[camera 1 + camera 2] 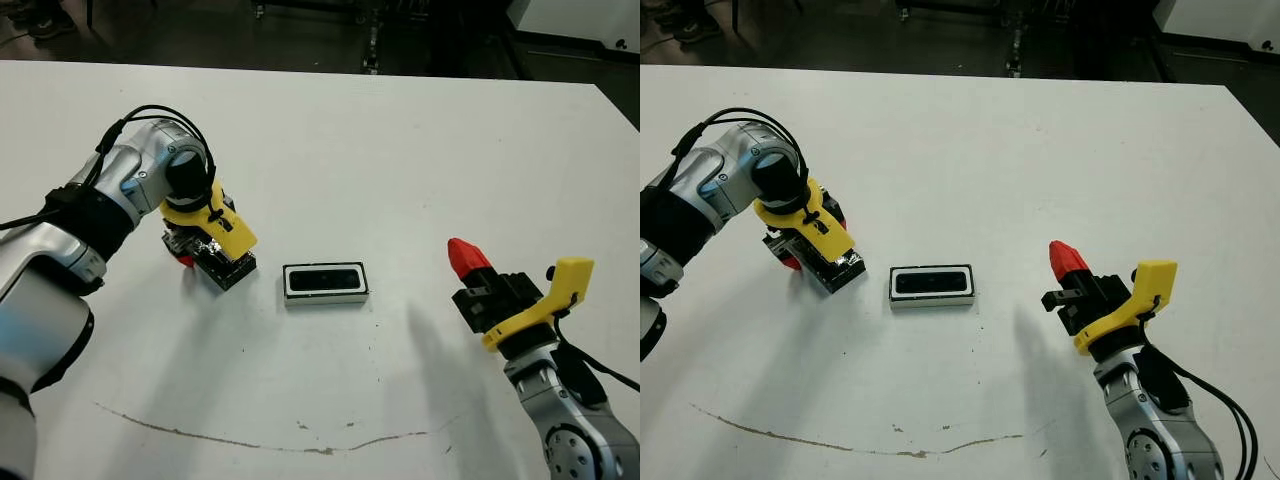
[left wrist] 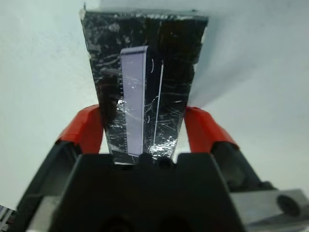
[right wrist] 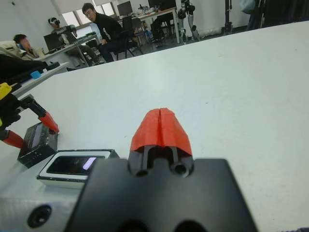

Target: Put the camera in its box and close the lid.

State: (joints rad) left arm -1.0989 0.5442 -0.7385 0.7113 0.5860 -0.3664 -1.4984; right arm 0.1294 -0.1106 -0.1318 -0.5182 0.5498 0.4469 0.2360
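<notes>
Nearest the robot, on the white desk (image 1: 400, 140), a thin brown curved smear (image 1: 260, 440) runs across the front. R hand (image 1: 468, 258) hovers front-right, red fingertips pressed together w/ nothing between them, pointing toward desk centre, well apart from the box. Mid-desk sits the box (image 1: 325, 283), white walls, lid off, w/ the camera (image 1: 324, 279) lying flat inside it; from the R wrist view a bluish-purple glow shows at one end of the camera. Just left of the box, not touching it, the L hand (image 1: 205, 255) is down at desk level, pinching the lid (image 1: 226, 264): in the L wrist view the red fingers (image 2: 82, 130) press on both long sides of the glossy black cover, pale strip running along its top face. Lid looks tilted, its far edge on or near the desk; can't tell if touching. Beyond the desk's far edge, R wrist view shows seated people (image 3: 104, 26) at desks in the room.
</notes>
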